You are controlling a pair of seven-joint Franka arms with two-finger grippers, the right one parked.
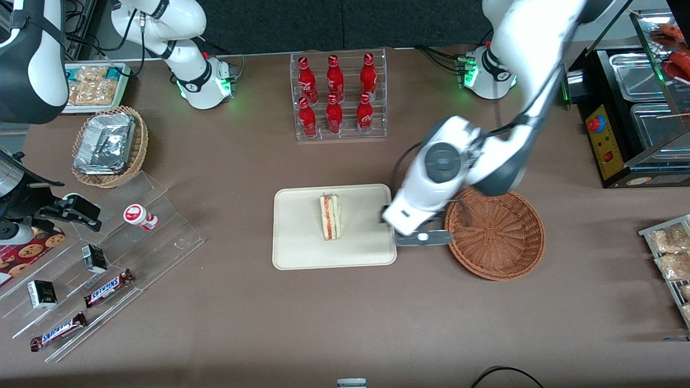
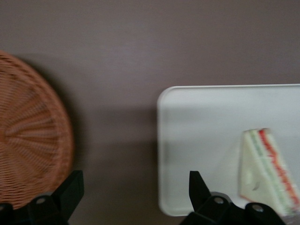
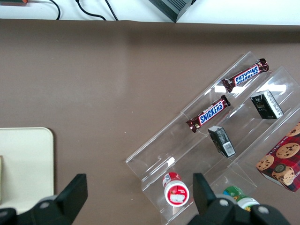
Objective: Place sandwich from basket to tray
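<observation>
Open pincer [image 2: 133, 190] above table between basket [image 1: 495, 233] and tray [image 1: 302, 248].

Colours on my brown table

The sandwich [image 1: 330, 217] was white bread striped red and green; the tray [image 1: 302, 237] cream-beige; the basket [image 1: 496, 234] reddish-brown weave. My gripper [image 2: 136, 197] had black fingers, my arm [image 1: 458, 161] white with grey.

My workspace is a robot lab dressed as a snack shop counter. Two arm bases [image 1: 207, 81] bolt to a brown table [image 1: 226, 302]. Shop stock surrounds me: red drink bottles [image 1: 335, 94] in a clear rack, chocolate bars [image 1: 109, 288] on clear steps [image 1: 161, 237], bagged snacks [image 1: 668, 253], and a heated display case [image 1: 636, 113]. My gripper [image 1: 415, 234] hangs above the table between tray [image 1: 302, 248] and basket [image 1: 498, 234], fingers spread.
</observation>
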